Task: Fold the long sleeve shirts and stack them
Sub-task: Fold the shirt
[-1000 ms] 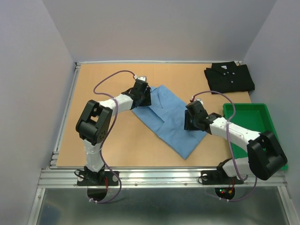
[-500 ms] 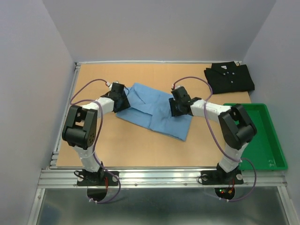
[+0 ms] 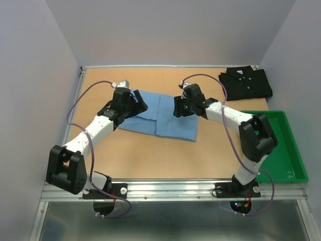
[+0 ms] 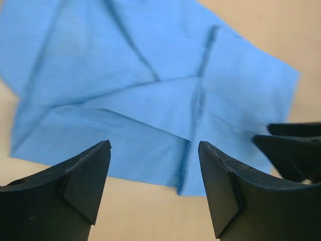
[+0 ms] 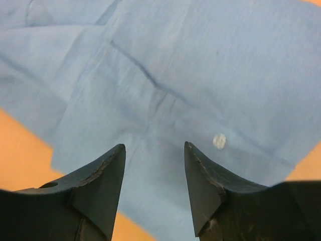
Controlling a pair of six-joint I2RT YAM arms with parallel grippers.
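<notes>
The light blue shirt [image 3: 161, 118] lies flat in the middle of the desk [image 3: 150, 155], a little toward the far side, folded into a rough rectangle that runs left to right. Creases and folded edges cross its surface, and the right wrist view shows one small white button [image 5: 219, 141] on the cloth.

The left pincer [image 3: 132, 102] is at the shirt's left end and the right pincer [image 3: 179, 107] is at its right end, the two facing each other across the cloth. In the left wrist view the left pincer [image 4: 153, 173] has its dark fingers [image 4: 85, 175] spread wide with nothing between them, and the blue cloth [image 4: 150, 100] lies beyond. The right pincer [image 5: 154, 175] is also parted and grips nothing, with the shirt [image 5: 200, 75] spread out past its tips.

The black shirt [image 3: 246, 83] rests folded in the far right corner of the desk, collar up and white buttons showing, well apart from the blue one. The green tray [image 3: 288, 131] sits on the right side, nearer the arms' bases than the black shirt.
</notes>
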